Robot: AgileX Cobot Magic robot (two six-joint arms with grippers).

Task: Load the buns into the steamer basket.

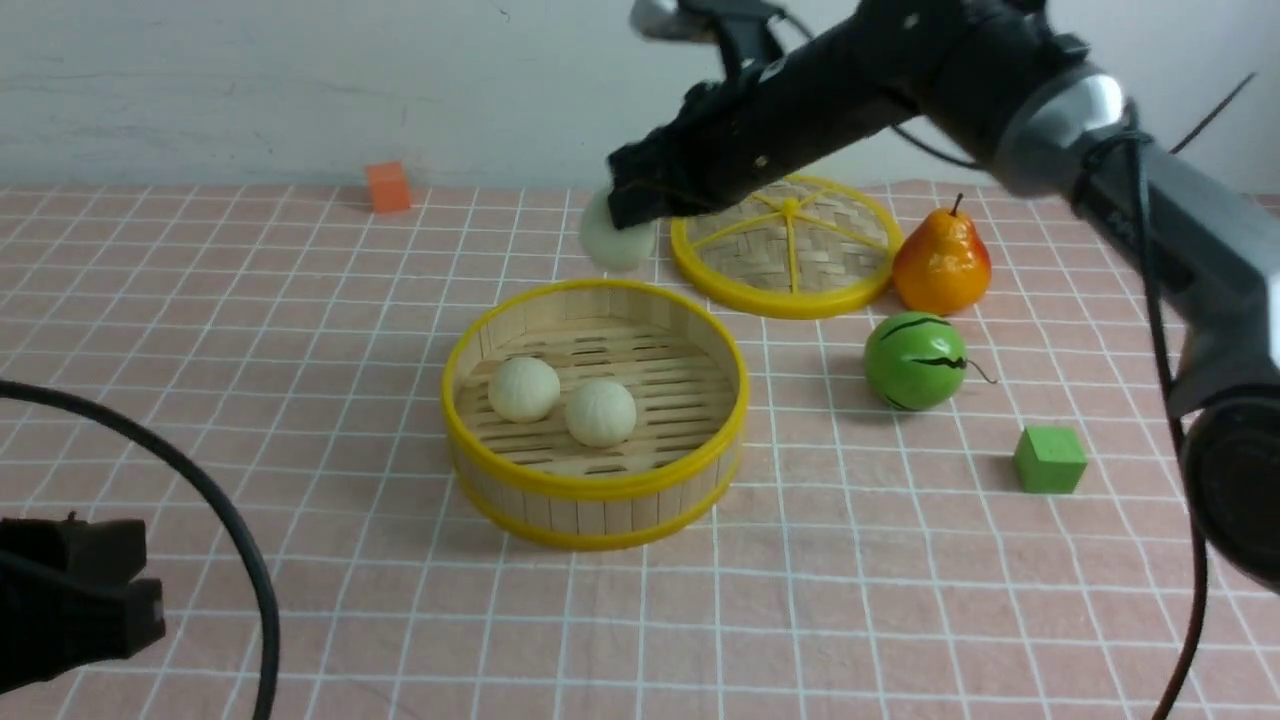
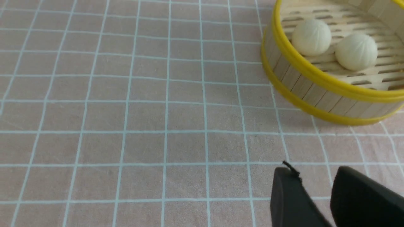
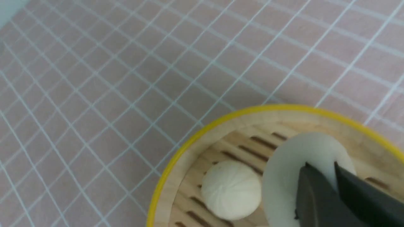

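Front view: black left gripper (image 1: 80, 600) sits low, its finger gap unclear, while well to its right the round yellow-rimmed bamboo steamer basket (image 1: 600, 485) holds two cream-white pleated buns (image 1: 524, 389) (image 1: 601, 412), and the black right gripper (image 1: 632, 212) clamps a third bun (image 1: 617, 243) with the basket's far rim just beneath.

a pink cloth with a white grid covers the counter (image 1: 300, 330). the steamer basket (image 1: 595, 490) stands near its middle. behind it to the right lies a flat woven lid (image 1: 780, 300), with a pear (image 1: 942, 262) just beside it. a green melon ball (image 1: 915, 360) and a green cube (image 1: 1049, 459) sit further right. an orange cube (image 1: 388, 186) rests at the far edge.
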